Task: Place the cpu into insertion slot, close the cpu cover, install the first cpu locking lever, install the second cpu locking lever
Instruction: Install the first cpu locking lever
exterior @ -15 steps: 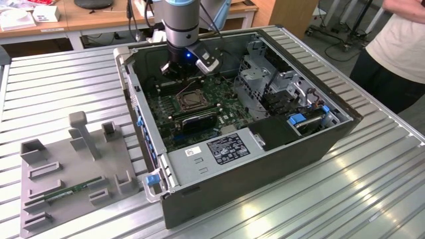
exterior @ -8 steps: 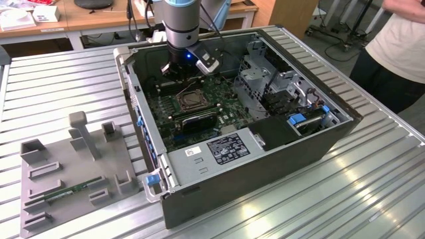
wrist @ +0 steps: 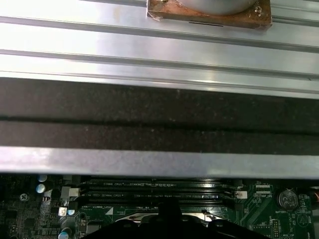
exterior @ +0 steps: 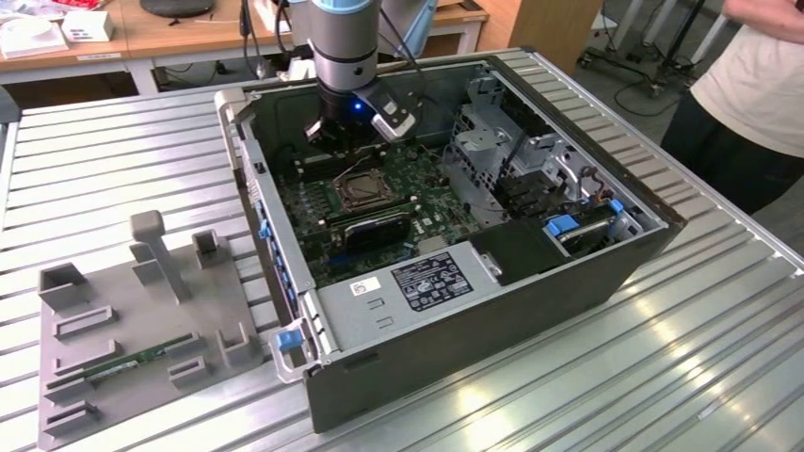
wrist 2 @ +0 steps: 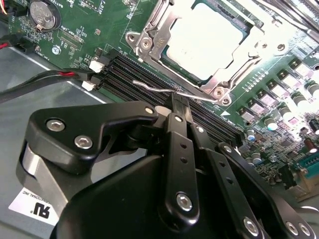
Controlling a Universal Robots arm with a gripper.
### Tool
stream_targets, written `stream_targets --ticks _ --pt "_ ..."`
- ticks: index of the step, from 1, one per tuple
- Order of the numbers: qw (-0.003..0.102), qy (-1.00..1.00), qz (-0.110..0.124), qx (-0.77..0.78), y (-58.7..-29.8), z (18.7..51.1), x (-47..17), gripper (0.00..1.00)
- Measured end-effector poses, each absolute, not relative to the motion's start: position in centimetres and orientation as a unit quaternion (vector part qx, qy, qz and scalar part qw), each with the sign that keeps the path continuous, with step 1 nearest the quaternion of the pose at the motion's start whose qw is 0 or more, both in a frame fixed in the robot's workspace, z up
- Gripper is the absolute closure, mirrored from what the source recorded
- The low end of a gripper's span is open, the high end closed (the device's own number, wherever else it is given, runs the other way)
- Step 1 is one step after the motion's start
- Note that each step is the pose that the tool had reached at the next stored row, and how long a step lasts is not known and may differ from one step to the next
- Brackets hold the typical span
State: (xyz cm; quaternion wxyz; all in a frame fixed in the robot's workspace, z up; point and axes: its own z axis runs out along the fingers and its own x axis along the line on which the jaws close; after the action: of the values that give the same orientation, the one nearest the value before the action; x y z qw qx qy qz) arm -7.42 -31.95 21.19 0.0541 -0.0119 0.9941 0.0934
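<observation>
1. An open computer case (exterior: 503, 330) lies on its side on a ribbed metal tabletop (exterior: 653, 377).
2. Inside it, a grey power supply (exterior: 415, 287) sits at the near end, with a metal drive cage (exterior: 503, 141) towards the exterior view's right.
3. A blue latch (exterior: 289, 341) sticks out at the case's near left corner.
4. A grey holder block (exterior: 126, 320) stands left of the case, with a green memory stick (exterior: 132, 363) lying in it.
5. Long black memory slots (wrist 2: 139, 74), a coin battery (wrist 2: 42, 14) and a red-and-black cable (wrist 2: 45, 77) show in the second wrist view.
6. A person (exterior: 754, 85) stands at the far right, and a wooden desk (exterior: 164, 38) is at the far left.
</observation>
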Motion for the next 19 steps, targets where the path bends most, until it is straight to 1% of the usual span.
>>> stream_targets --ticks 19 --pt "0.054 0.994 0.093 -0.012 -31.90 20.86 -6.75 0.89"
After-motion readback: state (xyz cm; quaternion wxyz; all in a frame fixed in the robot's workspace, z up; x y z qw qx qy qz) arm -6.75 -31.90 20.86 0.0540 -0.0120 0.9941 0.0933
